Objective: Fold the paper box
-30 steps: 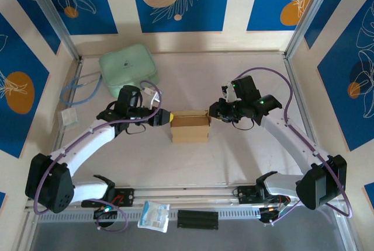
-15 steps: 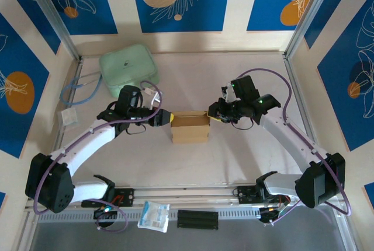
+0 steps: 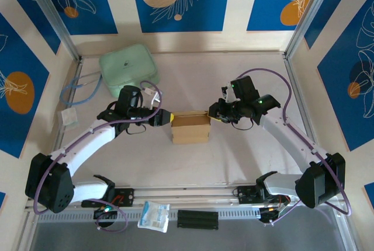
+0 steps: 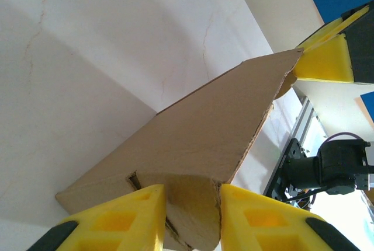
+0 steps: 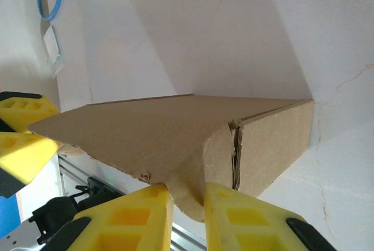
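Currently see the paper box (image 3: pixel 190 126) resting on the table (image 3: pixel 193 76), plain brown cardboard raised into a low boxy shape with walls standing. Find the left claw (image 3: pixel 169 117) touching the box's left end and the right claw (image 3: pixel 211 117) touching its right end, each gripping one end of the box.

From the left wrist view, see yellow fingers (image 4: pixel 131 213) closed onto a rounded brown flap at the box's near end, with the cardboard pinched between them. Above the flap, follow a flat panel sloping away toward the other claw's yellow tips at the far corner.

From the right wrist view, find much the same at the opposite end: yellow fingers (image 5: pixel 137 216) clamped on a curved flap, just beside an upright corner seam with a narrow slit running down it. See one side wall standing to the right of that seam and a wide panel stretching away to the left. Cannot tell whether the far wall of the box is fully tucked in.

Beyond the box and to its left, well apart, spot a mint-green pouch (image 3: pixel 128 68), with a blue cable loop (image 3: pixel 73 90) further left of the box. Nearer than the box, by the arm bases, make out a small white packet (image 3: pixel 154 216) and a black strip (image 3: pixel 197 219)
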You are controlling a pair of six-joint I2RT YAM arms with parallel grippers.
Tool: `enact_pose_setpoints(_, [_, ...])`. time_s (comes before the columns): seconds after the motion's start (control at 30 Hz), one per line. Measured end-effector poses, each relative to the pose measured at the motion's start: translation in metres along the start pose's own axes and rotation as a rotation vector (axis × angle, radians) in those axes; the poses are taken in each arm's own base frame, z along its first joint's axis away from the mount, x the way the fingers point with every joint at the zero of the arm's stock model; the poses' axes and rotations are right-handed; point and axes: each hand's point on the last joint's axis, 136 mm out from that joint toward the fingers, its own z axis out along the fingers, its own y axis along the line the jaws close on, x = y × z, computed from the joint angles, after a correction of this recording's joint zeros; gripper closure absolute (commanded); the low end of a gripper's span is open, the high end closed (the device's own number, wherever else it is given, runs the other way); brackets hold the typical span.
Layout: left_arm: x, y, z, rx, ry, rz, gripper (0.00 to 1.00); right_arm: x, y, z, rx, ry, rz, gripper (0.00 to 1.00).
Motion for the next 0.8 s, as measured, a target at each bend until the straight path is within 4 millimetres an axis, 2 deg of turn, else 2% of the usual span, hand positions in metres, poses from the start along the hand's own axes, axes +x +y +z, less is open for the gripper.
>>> enact_pose_setpoints(0.53, [0.003,0.000,0.005,0.003,0.020,-0.006,0.71,0.004,-0.001,0.002,0.007,0.008,-0.009,0.79])
enact_pose_setpoints(0.8, [0.011,0.007,0.008,-0.026,0.049,-0.011,0.66,0.006,-0.006,0.008,0.004,0.014,-0.018,0.79])
